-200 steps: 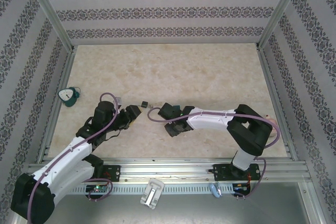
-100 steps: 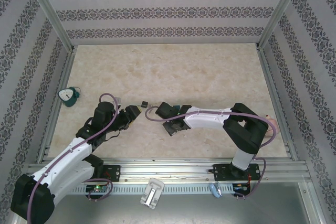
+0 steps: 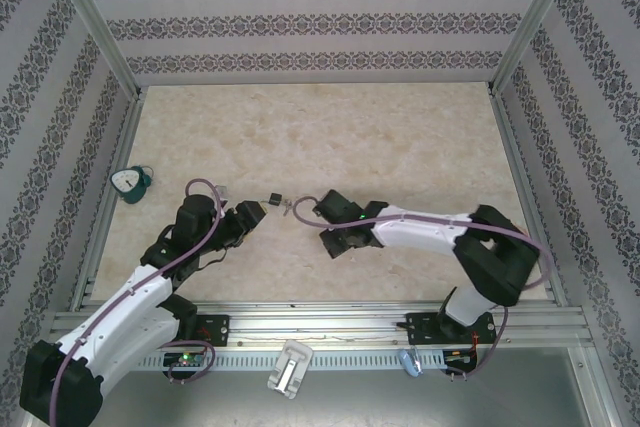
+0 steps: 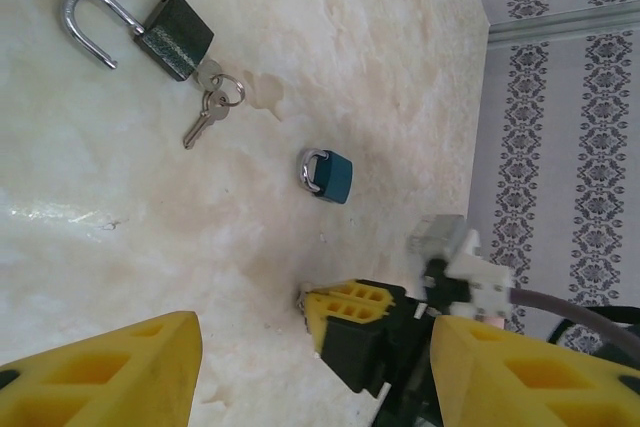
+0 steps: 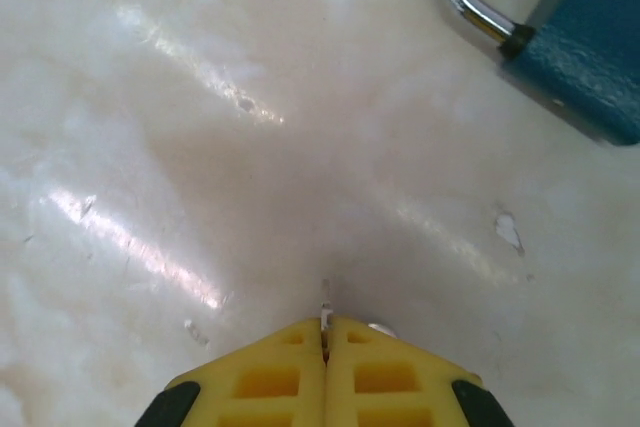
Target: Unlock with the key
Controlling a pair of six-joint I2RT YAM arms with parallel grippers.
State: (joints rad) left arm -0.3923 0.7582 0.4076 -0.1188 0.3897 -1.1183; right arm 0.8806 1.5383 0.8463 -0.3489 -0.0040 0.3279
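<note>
Right gripper pressed together, tips down at the tabletop | left gripper spread wide | blue padlock lying near right gripper, apart

Top external: you look down from above and behind the arm bases, from afar, with the whole table in frame.
Left wrist: you look slantwise across the tabletop at middle range. The dark padlock is upper left, the blue padlock centre.
Right wrist: you face downward, very close.
Shared: both wrist views hold the blue padlock.
</note>
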